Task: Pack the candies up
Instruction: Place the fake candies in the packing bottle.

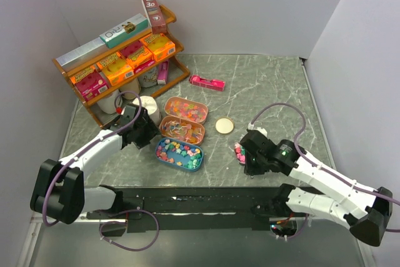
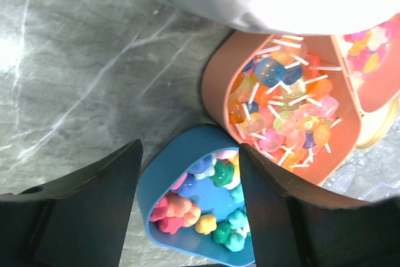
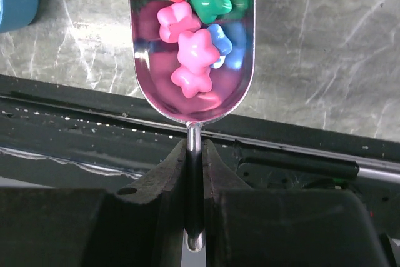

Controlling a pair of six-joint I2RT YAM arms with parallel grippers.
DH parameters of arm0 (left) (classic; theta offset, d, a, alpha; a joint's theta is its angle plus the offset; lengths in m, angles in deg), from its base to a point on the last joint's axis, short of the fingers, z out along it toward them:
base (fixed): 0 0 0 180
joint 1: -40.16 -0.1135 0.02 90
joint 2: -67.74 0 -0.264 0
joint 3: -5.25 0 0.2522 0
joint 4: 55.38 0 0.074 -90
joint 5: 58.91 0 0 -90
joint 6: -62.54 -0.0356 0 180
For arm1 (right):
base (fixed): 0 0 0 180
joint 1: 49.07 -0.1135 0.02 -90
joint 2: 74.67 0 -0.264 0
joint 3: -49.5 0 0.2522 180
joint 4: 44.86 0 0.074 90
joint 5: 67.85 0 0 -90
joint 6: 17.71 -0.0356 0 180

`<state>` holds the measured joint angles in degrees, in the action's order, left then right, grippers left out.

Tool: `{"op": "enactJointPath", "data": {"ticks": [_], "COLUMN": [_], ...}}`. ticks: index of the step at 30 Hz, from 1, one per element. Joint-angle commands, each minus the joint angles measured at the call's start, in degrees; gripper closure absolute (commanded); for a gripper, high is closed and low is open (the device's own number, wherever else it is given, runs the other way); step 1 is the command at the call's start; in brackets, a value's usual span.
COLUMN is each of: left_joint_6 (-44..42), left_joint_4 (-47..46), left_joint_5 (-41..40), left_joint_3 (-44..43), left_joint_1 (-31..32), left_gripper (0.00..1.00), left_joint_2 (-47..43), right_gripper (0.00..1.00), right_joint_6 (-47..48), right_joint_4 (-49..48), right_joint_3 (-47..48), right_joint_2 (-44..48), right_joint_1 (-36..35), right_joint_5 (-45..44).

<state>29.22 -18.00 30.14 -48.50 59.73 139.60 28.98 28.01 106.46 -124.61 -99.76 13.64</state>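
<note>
Right claw [image 3: 195,154]: pressed together on the thin stem of a metal scoop [image 3: 147,42], pinching it firmly. The scoop bowl is loaded with star-shaped candies [image 3: 195,51] in pink, green, blue and red, and sits over the tabletop [image 3: 325,48] just beyond the dark front rail, apart from the blue tin [image 2: 155,182]. Left claw [image 2: 190,151]: fingers spread, gripping nothing, positioned over the near end of the blue tin, which shows between them; contact cannot be determined. That tin holds further mixed-colour candies. A salmon tin [image 2: 217,82] of sweets on white sticks lies just beside it.
</note>
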Motion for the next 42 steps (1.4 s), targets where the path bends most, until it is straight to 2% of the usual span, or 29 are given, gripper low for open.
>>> {"op": "enactJointPath", "data": {"ticks": [1, 5, 29, 31, 42], "left_joint_6": [0.97, 0.97, 0.44, 0.36, -0.17], "left_joint_4": [-3.05, -3.05, -3.75, -3.84, -4.37], "left_joint_5": [1.39, 1.13, 1.13, -0.63, -1.42], "left_joint_3": [-0.09, -0.09, 0.26, 0.26, 1.32], "left_joint_1": [-0.15, -0.15, -0.15, -0.15, -0.15], "left_gripper": [0.30, 0.28, 0.17, 0.16, 0.10], "left_joint_2": [-1.37, -1.72, -1.54, -1.80, -2.86], "right_gripper": [1.00, 1.00, 1.00, 1.00, 1.00], "right_joint_6": [2.69, 5.51, 11.49, 12.02, 12.90], "right_joint_4": [3.02, 4.95, 11.99, 12.52, 13.84], "right_joint_3": [5.13, 7.24, 15.42, 16.21, 15.42], "right_joint_2": [-1.22, -2.71, -11.59, -12.55, -13.88], "right_joint_1": [5.59, 9.82, 19.93, 20.64, 23.89], "right_joint_5": [4.11, 8.07, 19.59, 20.29, 26.26]}}
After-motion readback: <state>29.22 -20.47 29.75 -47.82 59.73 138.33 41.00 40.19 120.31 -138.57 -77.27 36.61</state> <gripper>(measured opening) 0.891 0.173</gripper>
